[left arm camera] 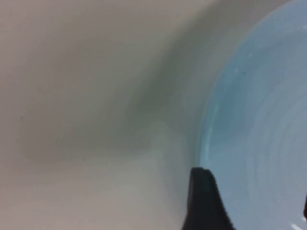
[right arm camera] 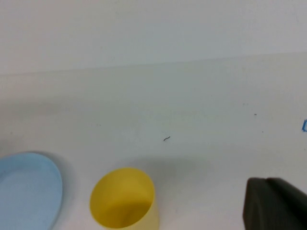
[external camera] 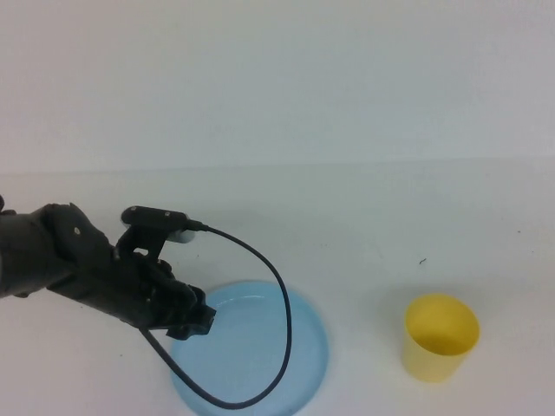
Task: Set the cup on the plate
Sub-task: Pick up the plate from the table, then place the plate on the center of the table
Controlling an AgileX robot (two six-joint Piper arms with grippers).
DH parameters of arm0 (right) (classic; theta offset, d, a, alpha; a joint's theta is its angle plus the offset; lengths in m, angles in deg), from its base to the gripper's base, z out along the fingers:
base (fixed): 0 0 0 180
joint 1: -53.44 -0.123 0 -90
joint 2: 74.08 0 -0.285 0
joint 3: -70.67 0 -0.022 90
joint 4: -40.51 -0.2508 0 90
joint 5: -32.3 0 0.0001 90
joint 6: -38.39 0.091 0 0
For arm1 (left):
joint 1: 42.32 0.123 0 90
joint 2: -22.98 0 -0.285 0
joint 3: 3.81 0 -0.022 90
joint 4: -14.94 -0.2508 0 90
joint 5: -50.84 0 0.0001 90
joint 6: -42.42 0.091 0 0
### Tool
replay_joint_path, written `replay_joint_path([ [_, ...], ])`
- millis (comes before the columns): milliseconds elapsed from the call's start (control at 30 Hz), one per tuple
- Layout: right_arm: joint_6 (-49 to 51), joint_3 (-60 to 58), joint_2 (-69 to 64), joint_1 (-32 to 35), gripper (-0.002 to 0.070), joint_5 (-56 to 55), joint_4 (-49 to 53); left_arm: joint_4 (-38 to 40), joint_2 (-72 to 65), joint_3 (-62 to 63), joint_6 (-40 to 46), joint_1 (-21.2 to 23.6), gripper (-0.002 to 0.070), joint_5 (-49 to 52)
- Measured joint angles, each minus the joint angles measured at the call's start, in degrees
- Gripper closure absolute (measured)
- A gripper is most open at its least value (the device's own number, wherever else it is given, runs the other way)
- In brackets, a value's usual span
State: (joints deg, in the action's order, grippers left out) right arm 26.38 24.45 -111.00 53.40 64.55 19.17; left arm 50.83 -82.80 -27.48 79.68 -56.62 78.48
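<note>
While our left gripper (external camera: 198,319) is hovering over the plate (external camera: 260,364) rim — finger state unclear — we're seeing the cup (external camera: 440,337) sitting upright to the right, nearer the right gripper.

White table (external camera: 373,217); on it, blue plate (external camera: 260,347) and upright yellow cup (external camera: 440,338), apart, plus tiny dark speck (external camera: 422,261).
</note>
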Motion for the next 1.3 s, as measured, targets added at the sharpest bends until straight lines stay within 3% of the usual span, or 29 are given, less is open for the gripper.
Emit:
replay_joint_path([
  [267, -0.14, 0.0, 0.0, 0.0, 0.0675, 0.13, 0.0, -1.29, -2.7, 0.5, 0.0, 0.0, 0.0443, 0.16],
  [433, -0.14, 0.0, 0.0, 0.0, 0.0675, 0.13, -0.09, -1.58, -4.33, 0.5, 0.49, 0.0, 0.0513, -0.03],
  [600, -0.14, 0.0, 0.0, 0.0, 0.0675, 0.13, -0.09, -2.94, -5.2, 0.59, 1.53, 0.0, 0.0673, -0.37],
  [767, -0.14, 0.0, 0.0, 0.0, 0.0675, 0.13, -0.09, -2.52, -5.08, 2.65, 1.51, 0.0, 0.0673, 1.23],
  [967, -0.63, 0.0, 0.0, 0.0, 0.0675, 0.95, -0.09, 6.21, -4.2, 9.93, 4.53, 0.0, 0.0673, 11.37],
  [1300, -6.18, 0.0, -0.25, 0.0, 0.0675, 4.89, -0.23, 5.17, -7.53, 12.48, 4.32, -3.56, 0.0673, 12.07],
])
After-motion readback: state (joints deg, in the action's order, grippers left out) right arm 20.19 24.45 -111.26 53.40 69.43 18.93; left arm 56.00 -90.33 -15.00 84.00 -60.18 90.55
